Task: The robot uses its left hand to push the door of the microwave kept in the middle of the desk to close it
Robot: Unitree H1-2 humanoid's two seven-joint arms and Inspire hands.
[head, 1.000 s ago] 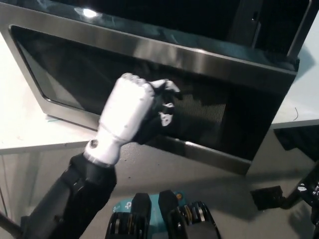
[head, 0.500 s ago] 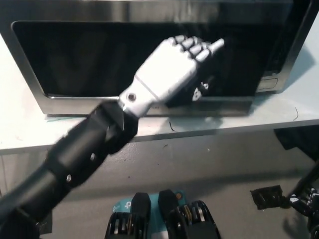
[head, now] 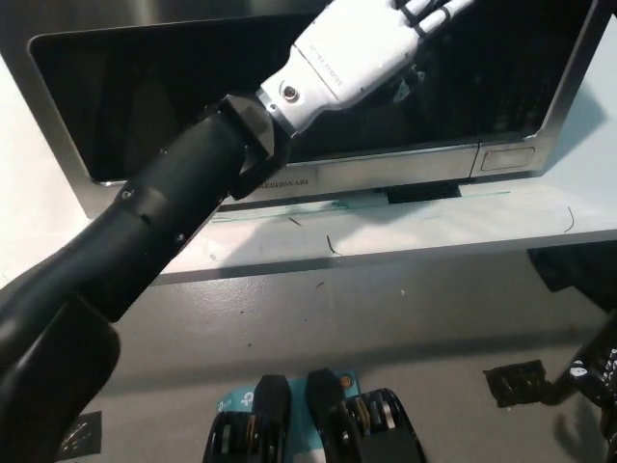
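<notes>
One black forearm runs up from your lower left to the white left hand (head: 362, 43), laid flat with fingers spread on the dark door (head: 174, 96), gripping nothing. Behind it, the microwave (head: 501, 154) sits mid-desk (head: 405, 236), door flush against its front.

The microwave door (head: 289, 87), seen swung out and angled a second ago, is now shut flush with the front. The white left hand (head: 362, 43) has been carried from near the door's lower left up and somewhat right, to the door's upper middle, its arm stretched across the glass.
</notes>
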